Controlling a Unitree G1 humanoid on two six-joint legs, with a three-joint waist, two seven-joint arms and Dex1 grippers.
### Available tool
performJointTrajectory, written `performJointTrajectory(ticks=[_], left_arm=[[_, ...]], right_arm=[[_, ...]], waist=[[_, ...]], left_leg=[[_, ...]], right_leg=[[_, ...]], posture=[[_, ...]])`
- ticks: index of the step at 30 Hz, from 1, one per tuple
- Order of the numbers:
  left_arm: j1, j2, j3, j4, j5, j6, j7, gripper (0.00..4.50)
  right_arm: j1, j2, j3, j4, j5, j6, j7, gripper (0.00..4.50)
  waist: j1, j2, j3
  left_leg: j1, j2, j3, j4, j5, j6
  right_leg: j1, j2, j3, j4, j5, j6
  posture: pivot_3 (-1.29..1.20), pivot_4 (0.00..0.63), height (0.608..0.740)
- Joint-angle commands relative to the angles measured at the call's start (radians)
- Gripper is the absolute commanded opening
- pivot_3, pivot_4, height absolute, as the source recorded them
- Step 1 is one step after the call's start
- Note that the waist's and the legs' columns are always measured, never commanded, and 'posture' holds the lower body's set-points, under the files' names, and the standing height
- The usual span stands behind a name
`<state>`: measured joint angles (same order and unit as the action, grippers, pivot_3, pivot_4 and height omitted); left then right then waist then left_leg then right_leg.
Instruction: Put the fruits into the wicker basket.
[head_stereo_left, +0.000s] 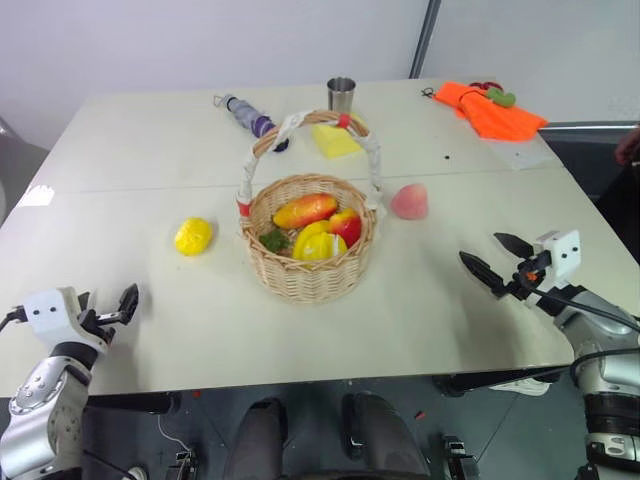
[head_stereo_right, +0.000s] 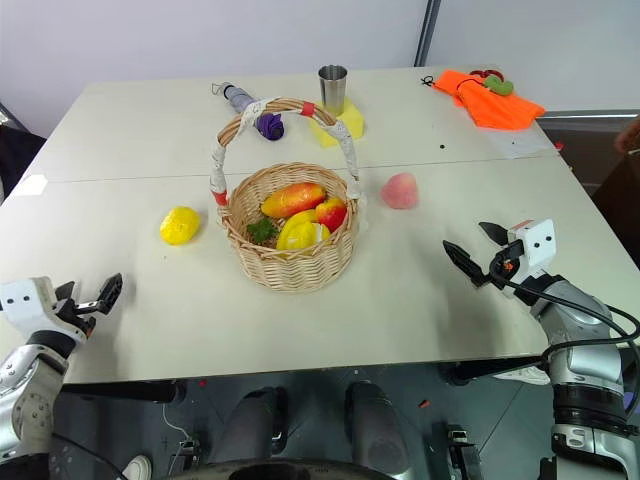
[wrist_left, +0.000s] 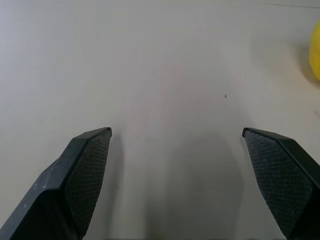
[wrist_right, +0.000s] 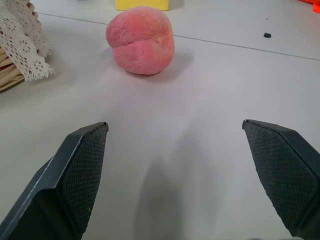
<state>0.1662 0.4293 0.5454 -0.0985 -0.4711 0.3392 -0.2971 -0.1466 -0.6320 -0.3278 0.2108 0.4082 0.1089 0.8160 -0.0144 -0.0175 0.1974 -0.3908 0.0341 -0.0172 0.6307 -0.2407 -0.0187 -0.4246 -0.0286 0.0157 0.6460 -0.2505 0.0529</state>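
Note:
The wicker basket stands mid-table with its arched cloth-wrapped handle up, holding orange, red and yellow toy fruits. A bumpy yellow lemon lies on the table to its left; a slice of it shows in the left wrist view. A pink peach lies just right of the basket, ahead of my right fingers. My left gripper hovers open near the table's front left edge, short of the lemon. My right gripper is open at the front right, pointing toward the peach, nothing between its fingers.
Behind the basket lie a pale-yellow sponge block, a metal cup and a purple-grey object. An orange cloth sits at the far right corner. A person's hand shows at the right edge.

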Motion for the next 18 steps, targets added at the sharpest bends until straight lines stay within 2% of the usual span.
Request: performJointTrajectory(ticks=[1,11,18], left_arm=[[0.007,0.008,0.020,-0.043,-0.013,0.001,-0.007,4.50],[-0.064,0.019,0.043,-0.126,-0.098,0.056,0.011,4.50],[-0.241,0.128,-0.061,-0.190,-0.106,0.227,0.029,4.50]], right_arm=[[-0.015,-0.002,-0.021,-0.019,0.014,-0.017,0.001,4.49],[-0.056,0.016,0.012,-0.029,0.000,-0.028,0.001,4.49],[-0.067,-0.018,0.004,-0.142,0.056,0.045,0.040,4.49]], waist=[[0.000,0.000,0.000],[0.000,0.000,0.000],[0.004,0.000,0.000]], left_leg=[[0.000,0.000,0.000,0.000,0.000,0.000],[0.000,0.000,0.000,0.000,0.000,0.000],[0.000,0.000,0.000,0.000,0.000,0.000]], right_leg=[[0.000,0.000,0.000,0.000,0.000,0.000],[0.000,0.000,0.000,0.000,0.000,0.000],[0.000,0.000,0.000,0.001,0.000,0.000]], posture=[[0.00,0.150,0.740],[0.00,0.150,0.740],[0.00,0.150,0.740]])
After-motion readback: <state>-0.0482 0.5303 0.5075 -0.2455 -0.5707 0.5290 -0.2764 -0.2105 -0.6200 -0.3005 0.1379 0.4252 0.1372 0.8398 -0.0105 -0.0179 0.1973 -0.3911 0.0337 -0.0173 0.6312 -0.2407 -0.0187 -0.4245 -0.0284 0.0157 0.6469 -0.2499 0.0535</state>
